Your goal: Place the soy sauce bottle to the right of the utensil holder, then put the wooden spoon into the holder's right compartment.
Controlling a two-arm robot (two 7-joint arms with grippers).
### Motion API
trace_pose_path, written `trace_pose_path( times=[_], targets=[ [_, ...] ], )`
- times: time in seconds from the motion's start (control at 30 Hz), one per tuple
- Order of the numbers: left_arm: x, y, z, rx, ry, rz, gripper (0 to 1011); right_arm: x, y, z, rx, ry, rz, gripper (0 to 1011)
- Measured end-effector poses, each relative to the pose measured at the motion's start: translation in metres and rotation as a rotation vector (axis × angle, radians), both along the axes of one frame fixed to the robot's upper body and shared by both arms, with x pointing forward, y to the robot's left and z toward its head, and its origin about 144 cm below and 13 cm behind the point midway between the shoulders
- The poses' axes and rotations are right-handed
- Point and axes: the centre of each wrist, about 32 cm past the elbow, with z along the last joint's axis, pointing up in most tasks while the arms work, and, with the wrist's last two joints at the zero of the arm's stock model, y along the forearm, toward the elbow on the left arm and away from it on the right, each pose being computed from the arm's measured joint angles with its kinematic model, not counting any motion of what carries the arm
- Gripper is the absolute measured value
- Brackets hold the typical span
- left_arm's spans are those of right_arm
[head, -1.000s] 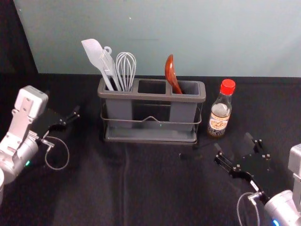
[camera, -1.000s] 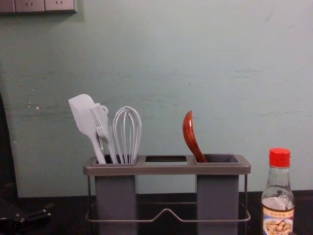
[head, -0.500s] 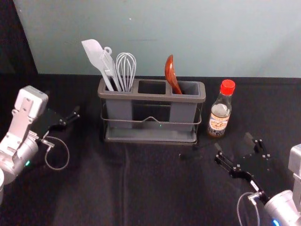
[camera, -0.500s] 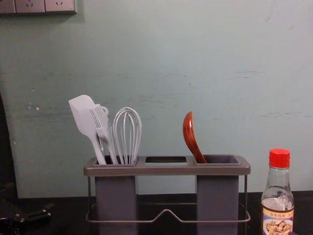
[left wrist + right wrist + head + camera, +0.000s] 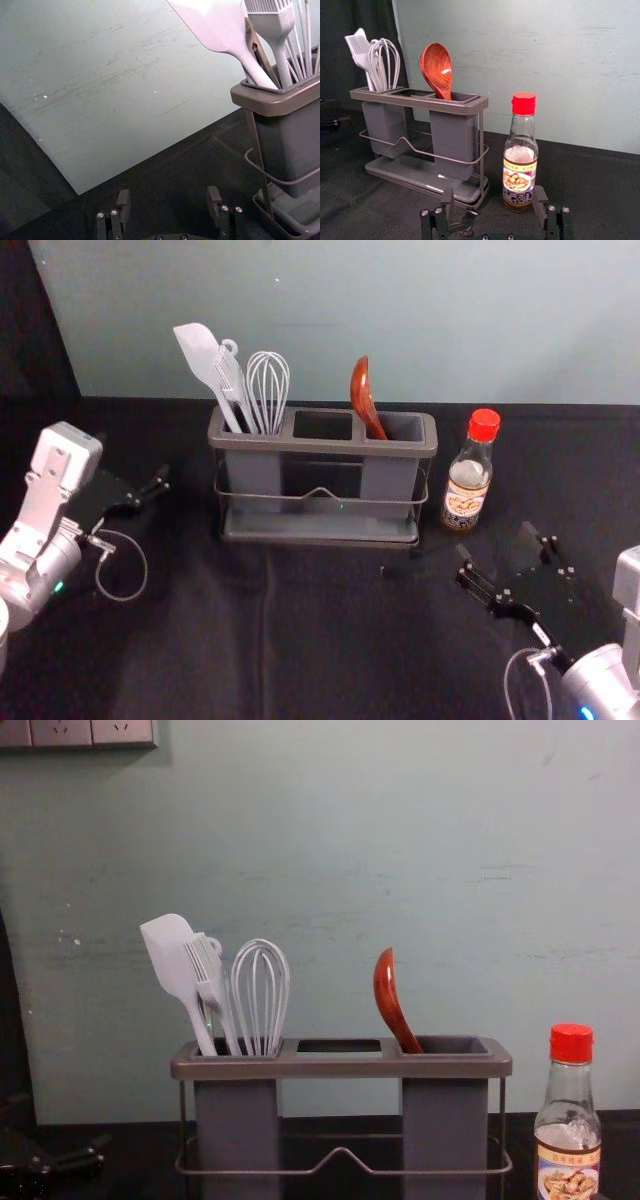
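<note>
Wooden spoon [image 5: 363,392] unmoved: glossy, curved.

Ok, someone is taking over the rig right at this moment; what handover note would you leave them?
Left gripper: open, empty, off to the left of the utensil holder.
Right gripper: open, empty, on the near side of the soy sauce bottle.
Things: the bottle stands upright to the right of the holder, apart from it; the wooden spoon leans in the right compartment, bowl up.
Done: both placements.
Left to do: nothing that I can see, beyond perhaps backing the right arm away from the bottle.
</note>
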Motion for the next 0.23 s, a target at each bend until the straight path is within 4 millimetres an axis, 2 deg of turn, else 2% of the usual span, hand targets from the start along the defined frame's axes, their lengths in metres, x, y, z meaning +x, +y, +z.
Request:
trace_pose_path(
  times=[0.23],
  targets=[
    [0.0,0.0,0.0,0.0,0.0,0.0,1005,0.0,0.0,0.0,0.0,0.0,0.0,1002]
  ],
)
